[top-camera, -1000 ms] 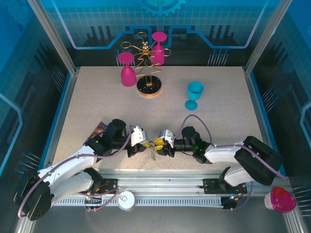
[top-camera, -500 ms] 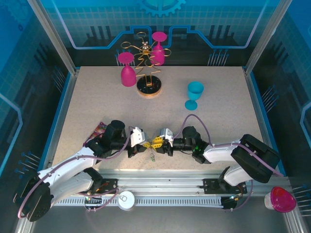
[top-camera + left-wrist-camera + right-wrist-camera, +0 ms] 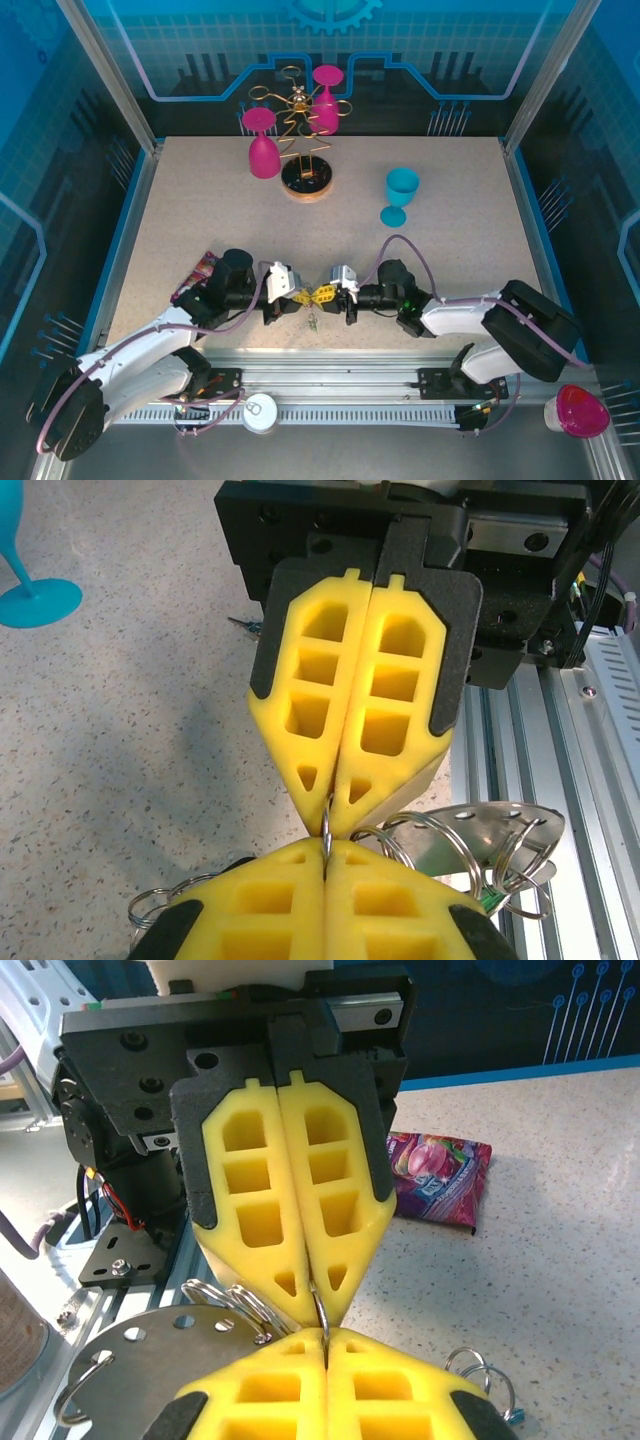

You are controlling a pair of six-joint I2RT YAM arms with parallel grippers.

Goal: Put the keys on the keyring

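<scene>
My left gripper point(image 3: 302, 296) and right gripper point(image 3: 330, 294) meet tip to tip low over the table's near edge. Both are shut on the same small wire ring point(image 3: 327, 825) of the keyring. In the left wrist view my own yellow fingertips point(image 3: 290, 865) pinch the ring from below, and the right gripper point(image 3: 331, 815) pinches it from above. The keyring's grey metal plate point(image 3: 500, 830) with holes and further rings hangs to the right, a green tag point(image 3: 490, 900) under it. The right wrist view shows the right gripper point(image 3: 325, 1335), the plate point(image 3: 130, 1355) and loose rings point(image 3: 480, 1375). The keys are hidden.
A purple snack packet point(image 3: 200, 268) point(image 3: 435, 1175) lies by the left arm. A teal cup point(image 3: 400, 195) point(image 3: 30, 580) stands mid-right. Pink goblets hang on a wire stand point(image 3: 300, 140) at the back. The metal rail point(image 3: 600, 760) runs along the near edge.
The right gripper has closed its jaws on the small ring and now sits tip to tip with the left gripper. The left gripper stayed shut, shifting slightly.
</scene>
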